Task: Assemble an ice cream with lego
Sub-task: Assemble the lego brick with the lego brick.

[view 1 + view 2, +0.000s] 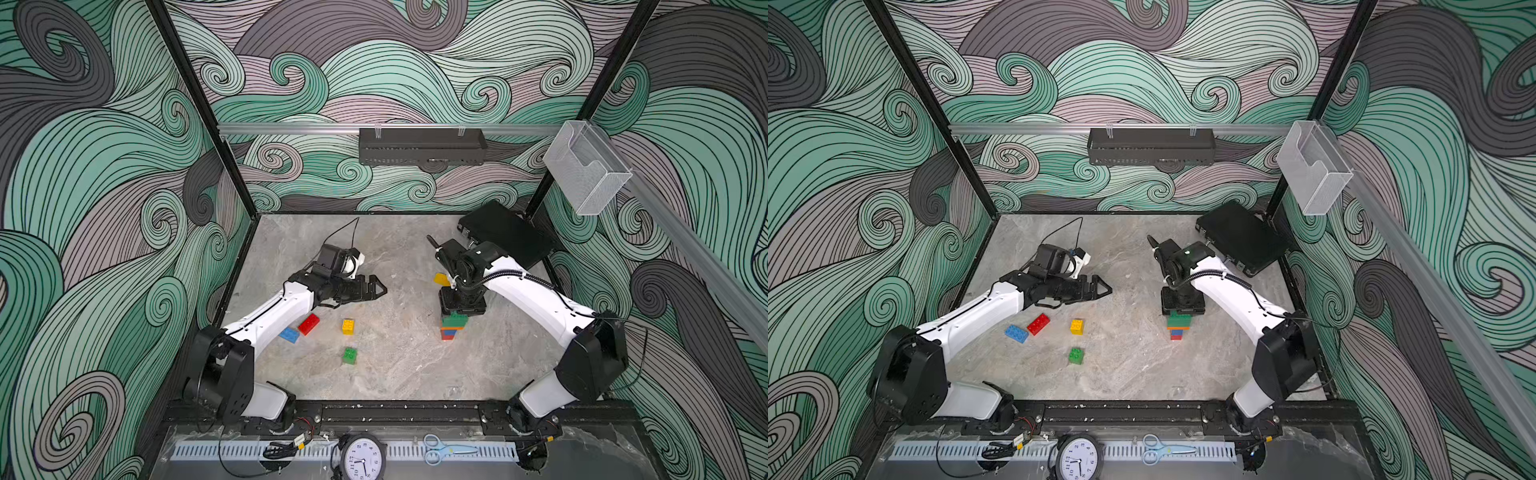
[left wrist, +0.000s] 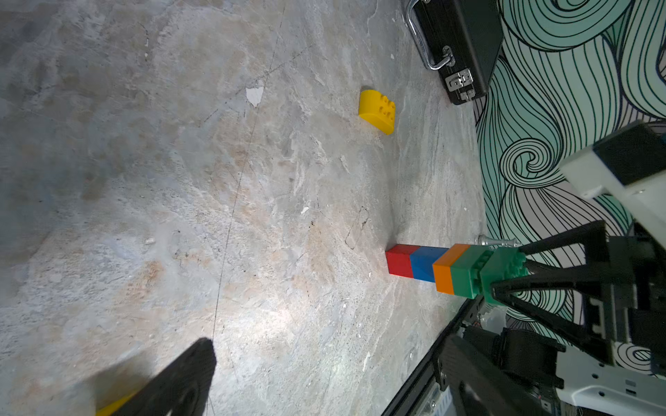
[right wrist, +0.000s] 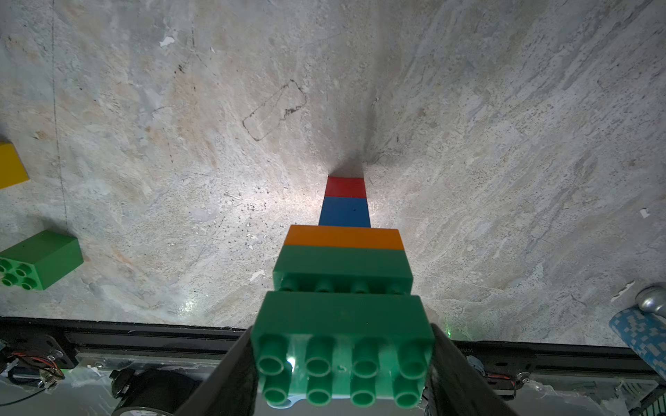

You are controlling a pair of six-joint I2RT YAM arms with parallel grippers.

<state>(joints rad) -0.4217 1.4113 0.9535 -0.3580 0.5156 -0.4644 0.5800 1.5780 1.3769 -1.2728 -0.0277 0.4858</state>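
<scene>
A lego stack (image 1: pixel 449 331) stands right of centre: red at the bottom, then blue, orange and green (image 3: pixel 342 264). My right gripper (image 3: pixel 342 360) points down, shut on another green oblong brick (image 2: pixel 501 277) that sits on the stack's top green brick, whose studs still show. My left gripper (image 1: pixel 381 288) hovers open and empty left of centre, with both fingers (image 2: pixel 173 381) visible in the left wrist view. Loose bricks lie below it: red (image 1: pixel 308 324), blue (image 1: pixel 289 335), yellow (image 1: pixel 348 327) and green (image 1: pixel 350 356). A round-topped yellow brick (image 2: pixel 376 111) lies behind the stack.
A black case (image 1: pixel 505 235) lies at the back right corner. A black rail (image 1: pixel 399 415) runs along the front edge, with a clock (image 1: pixel 363 457) and scissors (image 1: pixel 440 449) beyond it. Patterned walls close in three sides.
</scene>
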